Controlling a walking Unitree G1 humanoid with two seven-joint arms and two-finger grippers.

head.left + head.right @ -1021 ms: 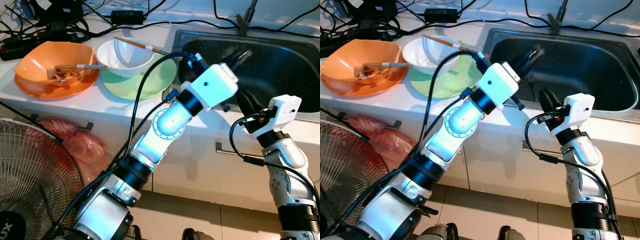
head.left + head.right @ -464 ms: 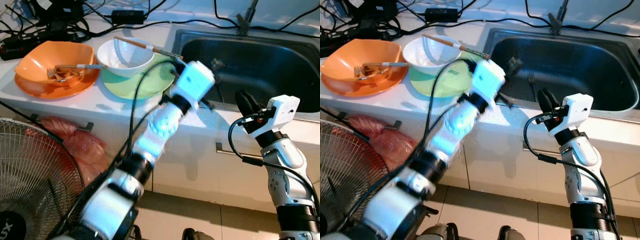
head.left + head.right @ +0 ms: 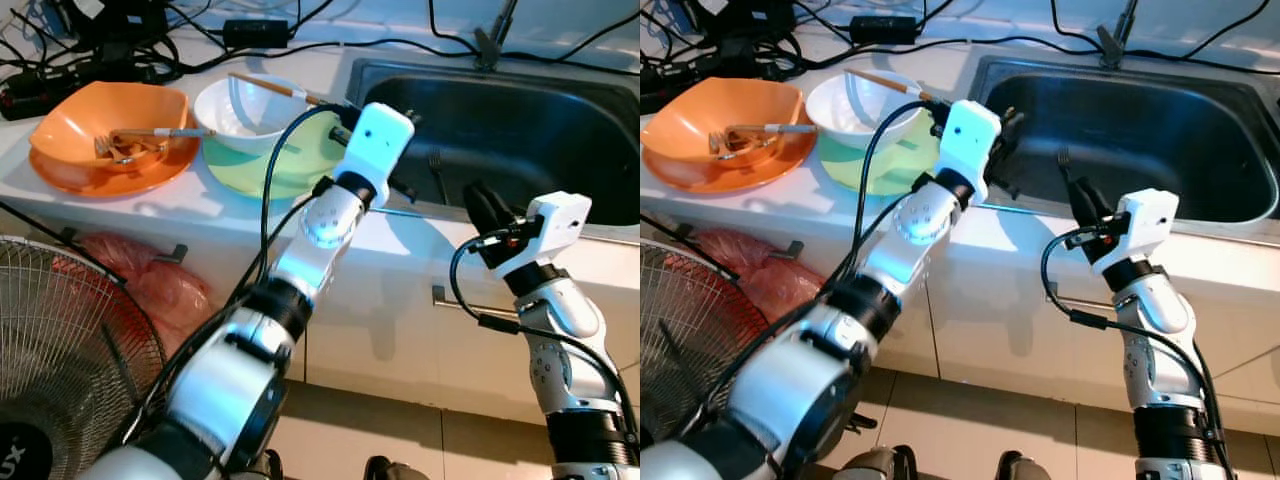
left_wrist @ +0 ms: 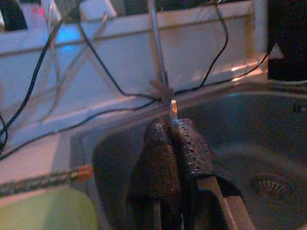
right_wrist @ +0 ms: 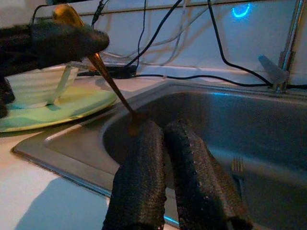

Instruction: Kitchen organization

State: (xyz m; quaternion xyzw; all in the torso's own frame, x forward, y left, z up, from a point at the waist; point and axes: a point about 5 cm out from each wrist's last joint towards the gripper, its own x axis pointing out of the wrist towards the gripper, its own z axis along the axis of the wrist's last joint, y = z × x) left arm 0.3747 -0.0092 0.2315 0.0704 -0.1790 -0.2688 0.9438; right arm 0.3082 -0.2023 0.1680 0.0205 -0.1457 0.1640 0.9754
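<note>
My left gripper [image 3: 1008, 122] hovers at the left rim of the steel sink [image 3: 560, 140], beside the green plate [image 3: 290, 165]. It is shut on a thin gold spoon [image 5: 103, 72], whose tip pokes out between the fingertips [image 4: 173, 125]. My right gripper [image 3: 475, 198] is shut and holds nothing; it sits in front of the sink's near edge, pointing at the basin [image 5: 163, 129]. A fork [image 3: 436, 172] lies on the sink floor. A white bowl [image 3: 250, 112] with a chopstick [image 3: 270, 88] across it stands on the green plate.
An orange bowl [image 3: 105, 118] with a fork in it rests on an orange plate at the counter's left. Black cables [image 3: 150, 40] run along the back wall. A floor fan [image 3: 70, 340] and a red plastic bag [image 3: 150, 285] sit below the counter.
My left arm has drawn back from over the sink basin to its left rim near the green plate. The fork in the sink is now uncovered. The right gripper has barely moved.
</note>
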